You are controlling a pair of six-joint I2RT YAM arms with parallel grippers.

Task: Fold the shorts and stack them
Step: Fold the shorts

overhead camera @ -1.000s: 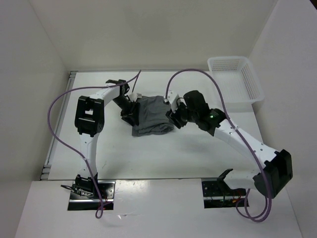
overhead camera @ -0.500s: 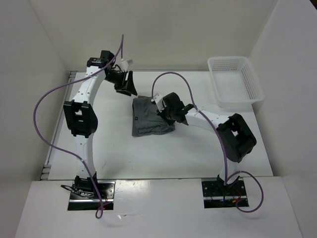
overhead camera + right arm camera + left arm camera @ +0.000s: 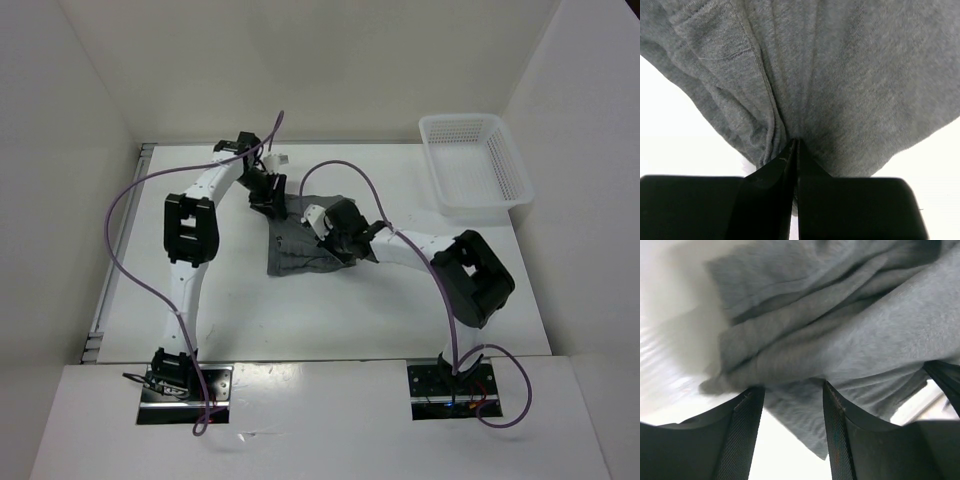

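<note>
The grey shorts (image 3: 292,250) lie bunched on the white table (image 3: 350,310) at the centre, pulled into an uneven shape. My right gripper (image 3: 336,238) is at their right side, and the right wrist view shows its jaws pressed together on a pinched fold of the grey shorts (image 3: 850,75), the gripper (image 3: 796,143) shut. My left gripper (image 3: 268,196) is at the back left edge of the shorts. In the left wrist view its fingers (image 3: 747,430) stand apart, and the gripper (image 3: 790,390) is open, with a loose corner of the shorts (image 3: 840,330) lying between them.
A white mesh basket (image 3: 505,165) stands at the back right of the table. White walls close in the table at the left, back and right. Purple cables loop above both arms.
My right gripper has shut on the shorts and wrinkled them, but they have hardly moved. My left arm swung away to the back left, then came back to the shorts' edge.
</note>
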